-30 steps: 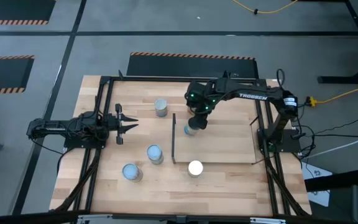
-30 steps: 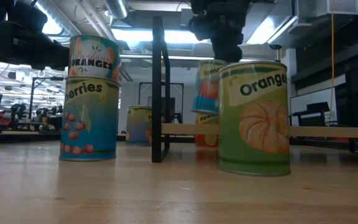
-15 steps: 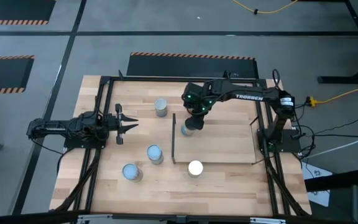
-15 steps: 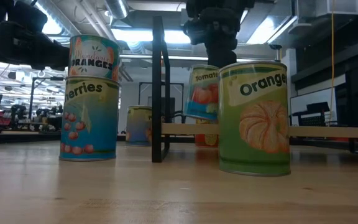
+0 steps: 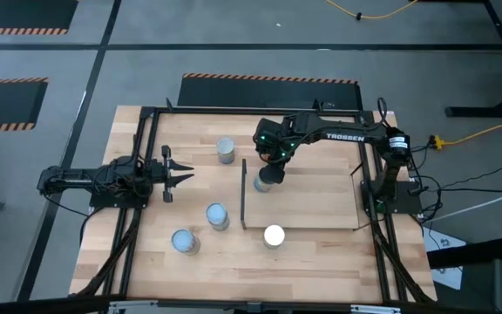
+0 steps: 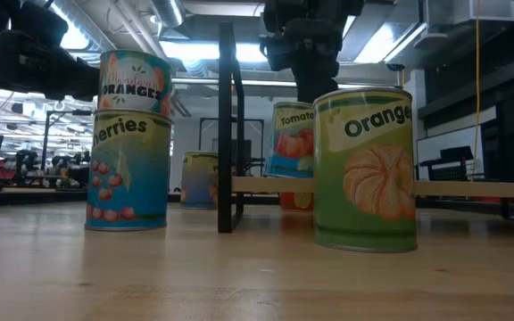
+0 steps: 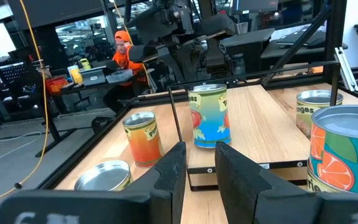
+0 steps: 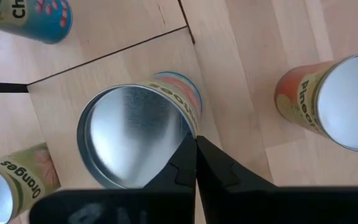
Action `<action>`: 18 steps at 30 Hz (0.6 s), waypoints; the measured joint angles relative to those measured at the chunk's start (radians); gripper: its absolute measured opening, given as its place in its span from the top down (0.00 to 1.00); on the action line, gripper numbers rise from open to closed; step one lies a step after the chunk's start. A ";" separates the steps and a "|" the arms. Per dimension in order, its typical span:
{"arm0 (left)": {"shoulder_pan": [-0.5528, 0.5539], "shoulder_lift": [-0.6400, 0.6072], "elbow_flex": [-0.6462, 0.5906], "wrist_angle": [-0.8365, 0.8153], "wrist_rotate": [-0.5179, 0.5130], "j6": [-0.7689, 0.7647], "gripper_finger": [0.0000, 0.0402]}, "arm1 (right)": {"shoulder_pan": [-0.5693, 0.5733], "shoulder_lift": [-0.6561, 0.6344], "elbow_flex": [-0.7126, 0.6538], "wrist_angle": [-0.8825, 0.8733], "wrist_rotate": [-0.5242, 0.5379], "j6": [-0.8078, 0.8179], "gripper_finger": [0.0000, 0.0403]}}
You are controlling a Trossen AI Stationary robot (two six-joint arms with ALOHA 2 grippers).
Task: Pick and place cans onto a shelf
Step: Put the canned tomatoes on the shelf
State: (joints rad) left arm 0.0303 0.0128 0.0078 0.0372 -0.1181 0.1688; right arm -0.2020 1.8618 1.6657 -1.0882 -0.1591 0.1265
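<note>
My right gripper (image 8: 196,140) is shut on a tomato can (image 6: 291,138) with a silver top. It holds the can over the shelf (image 5: 321,205), a light-wood board, close to the shelf's dark upright panel (image 5: 244,196). The can's bottom is at or just above the board. A pineapple can (image 8: 328,99) stands on its base beyond the shelf's far edge. An oranges can (image 5: 274,235) stands by the shelf's near edge. Five more cans (image 5: 226,150) (image 5: 217,215) (image 5: 184,242) stand left of the panel. My left gripper (image 5: 177,174) waits open at the table's left. My right gripper pinches the tomato can's top rim (image 8: 191,127) between its two fingertips, at one side of the round top. The fingers come from above, slanting down. The can hangs nearly upright below them; I cannot tell whether its bottom touches the board.
The bare right half of the shelf board (image 5: 338,187) has room. A black frame (image 5: 146,113) runs along the table's edges. Beyond the table a person in orange (image 7: 126,50) sits at a desk.
My right gripper has gone down and a little toward the dark panel with the tomato can. The can hung tilted and higher; now it is nearly upright, with its bottom down at the shelf board.
</note>
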 joint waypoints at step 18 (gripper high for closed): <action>0.000 0.000 0.000 0.000 0.000 0.000 0.80 | 0.000 0.000 0.000 0.000 0.000 0.000 0.97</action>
State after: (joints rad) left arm 0.0304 0.0130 0.0081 0.0372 -0.1181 0.1684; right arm -0.2024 1.8618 1.6657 -1.0885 -0.1589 0.1265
